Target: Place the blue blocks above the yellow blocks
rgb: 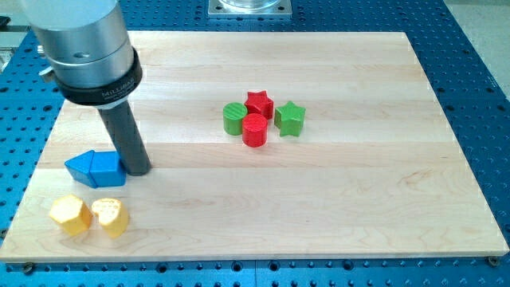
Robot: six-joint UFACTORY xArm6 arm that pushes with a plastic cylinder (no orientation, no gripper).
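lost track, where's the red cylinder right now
The red cylinder sits near the board's middle, at the bottom of a cluster, below the red star.

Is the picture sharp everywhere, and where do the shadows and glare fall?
Camera view: even, soft light; blue blocks and yellow blocks are sharp with short shadows beneath; my tip sits at the blue blocks' right edge; mild glare on the grey arm housing; no blur.

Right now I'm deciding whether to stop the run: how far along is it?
Nearly done: the two blue blocks sit together just above the two yellow blocks at the view's lower left. In hand: my tip touches the blue pair's right side. Left: perhaps a small nudge to centre them.
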